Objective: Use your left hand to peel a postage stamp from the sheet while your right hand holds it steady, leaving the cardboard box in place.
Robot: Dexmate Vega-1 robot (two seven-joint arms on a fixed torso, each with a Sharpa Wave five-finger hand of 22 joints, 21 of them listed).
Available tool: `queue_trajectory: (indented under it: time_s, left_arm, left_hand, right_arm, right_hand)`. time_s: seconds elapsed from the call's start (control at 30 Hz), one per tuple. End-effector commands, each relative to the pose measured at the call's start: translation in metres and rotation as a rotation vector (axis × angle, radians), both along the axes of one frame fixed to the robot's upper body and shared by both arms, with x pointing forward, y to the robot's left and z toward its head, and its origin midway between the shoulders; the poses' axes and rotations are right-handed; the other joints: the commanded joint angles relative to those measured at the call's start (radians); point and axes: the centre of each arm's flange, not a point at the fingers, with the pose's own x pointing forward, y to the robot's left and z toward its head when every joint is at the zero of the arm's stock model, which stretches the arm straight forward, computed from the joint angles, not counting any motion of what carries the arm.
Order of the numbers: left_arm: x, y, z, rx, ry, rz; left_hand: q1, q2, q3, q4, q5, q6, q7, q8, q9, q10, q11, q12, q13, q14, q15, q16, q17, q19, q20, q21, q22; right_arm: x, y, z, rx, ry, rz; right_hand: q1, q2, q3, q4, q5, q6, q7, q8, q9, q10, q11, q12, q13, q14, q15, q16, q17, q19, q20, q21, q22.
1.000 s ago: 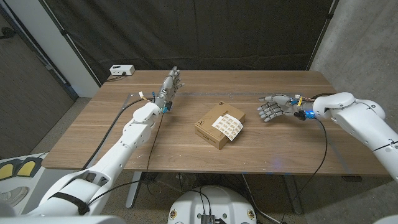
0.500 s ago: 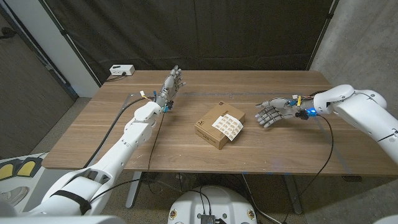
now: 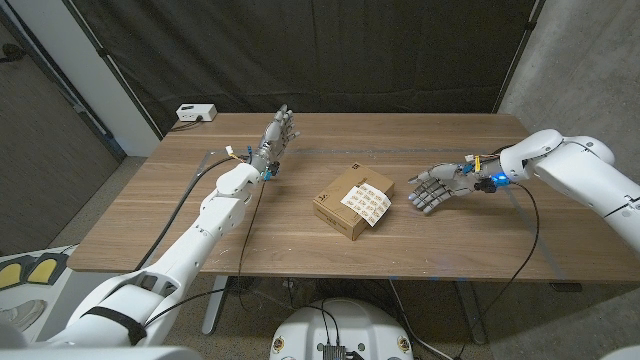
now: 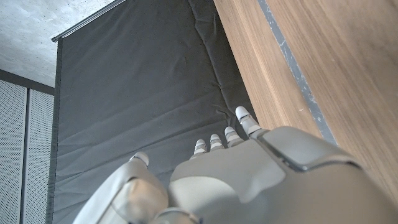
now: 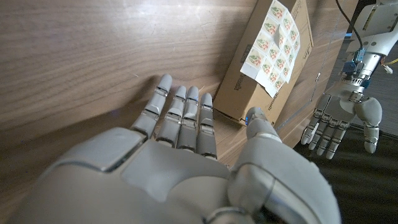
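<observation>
Sitting mid-bench (image 3: pixel 200 225): cardboard box (image 3: pixel 342 212), stamp sheet (image 3: pixel 367 201) lying on top, overhanging its right edge. Hovering just right of it, right hand (image 3: pixel 432 187), part open, fingers half curled, likely readying to pin the sheet. Waiting far left, left hand (image 3: pixel 276 139), released, fingers straight, well apart.

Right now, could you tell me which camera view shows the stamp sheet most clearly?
The right wrist view: the stamp sheet is close, with single stamps visible on the cardboard box. The head view shows the sheet small but whole. The left wrist view faces the curtain and table edge.
</observation>
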Motion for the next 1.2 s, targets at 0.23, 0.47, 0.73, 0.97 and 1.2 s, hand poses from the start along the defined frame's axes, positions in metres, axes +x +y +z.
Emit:
queue_trajectory:
  time_s: [0.23, 0.47, 0.73, 0.97, 1.2]
  left_arm:
    - [0.0, -0.002, 0.0, 0.002, 0.006, 0.005]
    - [0.002, -0.002, -0.001, 0.0, 0.015, 0.005]
    - [0.003, -0.002, -0.001, 0.003, 0.017, 0.009]
    - [0.005, -0.003, 0.001, 0.008, 0.018, 0.008]
    - [0.006, -0.004, 0.004, 0.016, 0.017, 0.005]
  left_hand:
    - [0.005, 0.067, 0.005, -0.005, 0.005, -0.074, -0.004, 0.001, 0.003, -0.068, 0.001, 0.0, 0.003, -0.076, -0.009, 0.0, 0.003, -0.108, 0.007, -0.004, 0.003]
    - [0.005, 0.067, 0.005, -0.005, 0.005, -0.074, -0.005, 0.001, 0.003, -0.068, 0.001, 0.0, 0.003, -0.076, -0.009, 0.0, 0.003, -0.108, 0.007, -0.005, 0.003]
    - [0.005, 0.067, 0.005, -0.005, 0.005, -0.075, -0.005, 0.001, 0.003, -0.068, -0.001, -0.001, 0.003, -0.077, -0.01, 0.0, 0.003, -0.108, 0.007, -0.006, 0.003]
    - [0.005, 0.068, 0.005, -0.005, 0.006, -0.076, -0.004, 0.0, 0.003, -0.069, 0.002, -0.001, 0.003, -0.077, -0.009, -0.001, 0.003, -0.108, 0.007, -0.008, 0.003]
    - [0.006, 0.068, 0.005, -0.005, 0.006, -0.077, -0.004, 0.0, 0.003, -0.071, 0.003, -0.002, 0.003, -0.078, -0.009, -0.001, 0.003, -0.107, 0.007, -0.009, 0.003]
  right_arm:
    - [0.013, 0.014, -0.006, -0.044, 0.042, 0.085]
    - [0.02, 0.019, -0.006, -0.034, 0.053, 0.133]
    - [0.028, 0.023, -0.004, 0.014, 0.068, 0.211]
    - [0.035, 0.023, -0.005, 0.089, 0.091, 0.287]
    - [0.038, 0.023, -0.005, 0.125, 0.11, 0.333]
  right_hand:
    - [0.088, 0.017, 0.011, -0.023, 0.005, -0.041, -0.005, -0.007, 0.002, -0.036, -0.012, -0.01, 0.002, 0.038, -0.061, 0.038, 0.004, 0.044, -0.071, 0.024, 0.012]
    - [0.088, 0.025, 0.001, -0.008, 0.002, -0.05, -0.008, -0.006, 0.002, -0.052, -0.014, -0.015, 0.003, 0.077, -0.081, 0.06, 0.019, 0.055, -0.084, 0.04, 0.022]
    - [0.082, 0.024, -0.016, 0.003, -0.002, -0.053, -0.043, -0.002, 0.001, -0.058, -0.036, -0.014, 0.003, 0.102, -0.103, 0.082, 0.042, 0.053, -0.106, 0.059, 0.036]
    - [0.061, 0.025, -0.042, 0.019, -0.004, -0.011, -0.055, 0.014, 0.0, -0.013, -0.044, 0.0, 0.003, 0.147, -0.128, 0.124, 0.076, 0.056, -0.112, 0.089, 0.056]
    - [0.068, 0.029, -0.065, 0.016, -0.004, 0.081, -0.074, 0.038, -0.001, 0.074, -0.061, 0.018, 0.002, 0.211, -0.153, 0.2, 0.127, 0.073, -0.112, 0.142, 0.089]
